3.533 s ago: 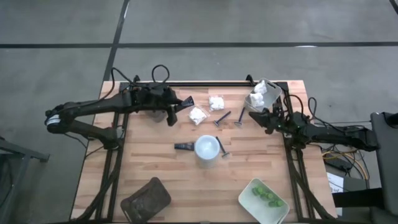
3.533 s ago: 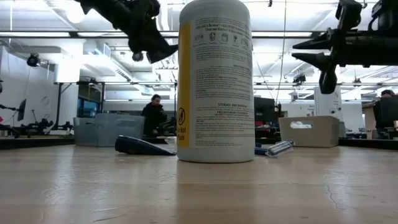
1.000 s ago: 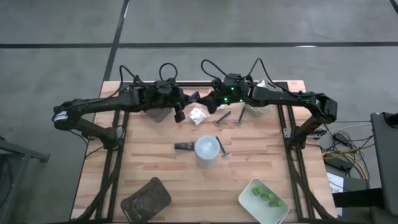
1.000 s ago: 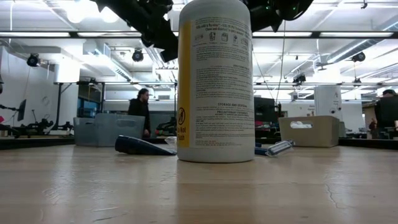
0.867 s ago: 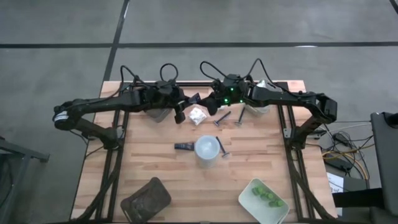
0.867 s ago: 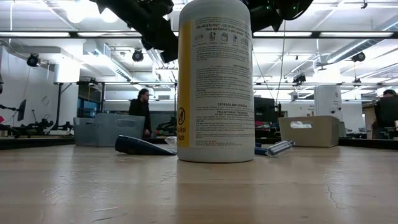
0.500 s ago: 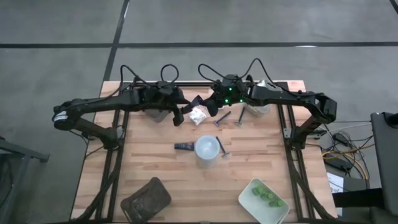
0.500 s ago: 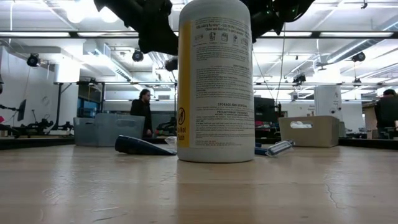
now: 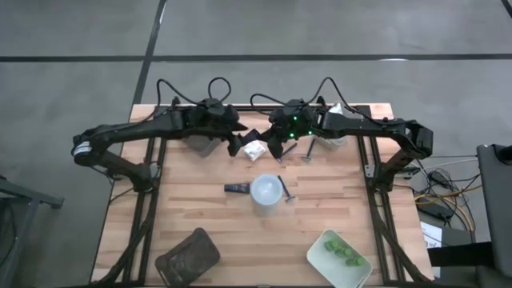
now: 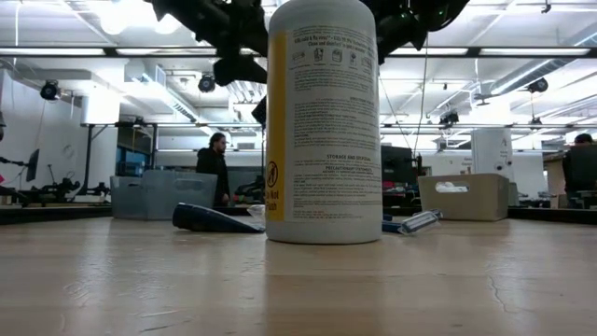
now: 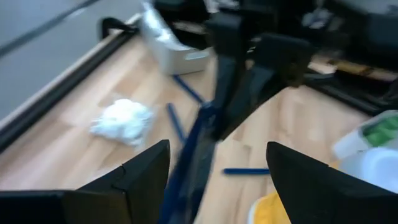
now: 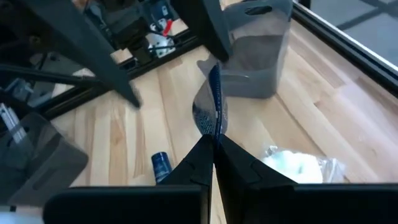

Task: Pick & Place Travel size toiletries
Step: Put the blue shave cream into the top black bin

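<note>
Both arms meet over the far middle of the table. The right gripper (image 12: 213,144) has its fingers pressed together on the end of a flat dark blue tube (image 12: 211,109), pinching it up off the wood. Facing it, the left gripper (image 9: 242,142) has its jaws spread wide, one finger either side of that same tube (image 11: 198,146) with clear gaps showing, so nothing is clamped on that side.

Below the pair lies a white lumpy packet (image 9: 255,150) on the wood, just under the left fingers. Beside it toward the right rest two dark-handled razors (image 9: 309,150), and behind them a pale tray (image 9: 334,122) holds more white packets at the table's far right edge.

In the middle of the table stands the yellow white-capped bottle (image 10: 323,121), upright, with a short dark tube (image 9: 235,189) lying just to its left and another razor (image 9: 286,190) against its right side.

At the near edge, a dark brown tray (image 9: 187,255) sits on the left and a white tray (image 9: 322,241) holding green pieces (image 9: 342,253) on the right.

In the room beyond, a person (image 10: 213,168) stands by a grey bin
</note>
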Motion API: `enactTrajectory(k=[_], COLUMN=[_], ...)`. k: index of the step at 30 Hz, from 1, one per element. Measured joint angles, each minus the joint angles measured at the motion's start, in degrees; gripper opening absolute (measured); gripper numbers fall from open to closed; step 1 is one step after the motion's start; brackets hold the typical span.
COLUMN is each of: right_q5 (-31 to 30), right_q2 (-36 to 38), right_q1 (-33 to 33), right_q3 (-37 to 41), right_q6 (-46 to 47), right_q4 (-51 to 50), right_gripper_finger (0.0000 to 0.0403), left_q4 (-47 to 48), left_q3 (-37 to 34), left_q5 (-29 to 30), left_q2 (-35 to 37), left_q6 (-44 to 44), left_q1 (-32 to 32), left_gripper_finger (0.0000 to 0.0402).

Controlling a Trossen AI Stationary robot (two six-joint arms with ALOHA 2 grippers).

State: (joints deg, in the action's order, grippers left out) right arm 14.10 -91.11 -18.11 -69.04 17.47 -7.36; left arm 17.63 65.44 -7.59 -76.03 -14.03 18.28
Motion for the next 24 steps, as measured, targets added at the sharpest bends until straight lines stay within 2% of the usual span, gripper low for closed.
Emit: enactTrajectory(k=[6,10,24], right_q5=[1.45,1.56,1.82], right_q2=[0.02,0.02,0.07], right_q1=[0.22,0.22,0.26], right_q3=[-0.04,-0.04,-0.04], right_q6=[-1.59,-1.54,-1.41], right_q4=[0.83,0.81,0.68], right_gripper_finger=[0.0008,0.0008,0.0008], left_q4=[-3.64,-3.45,-0.86], left_q3=[1.48,2.71,2.88], left_q5=[-2.43,-2.45,-2.93], left_q2=[-3.98,-5.01,-3.02], left_q6=[0.20,0.79,5.34], left_q1=[0.00,0.02,0.11], left_gripper_finger=[0.0265,0.0243,0.0079])
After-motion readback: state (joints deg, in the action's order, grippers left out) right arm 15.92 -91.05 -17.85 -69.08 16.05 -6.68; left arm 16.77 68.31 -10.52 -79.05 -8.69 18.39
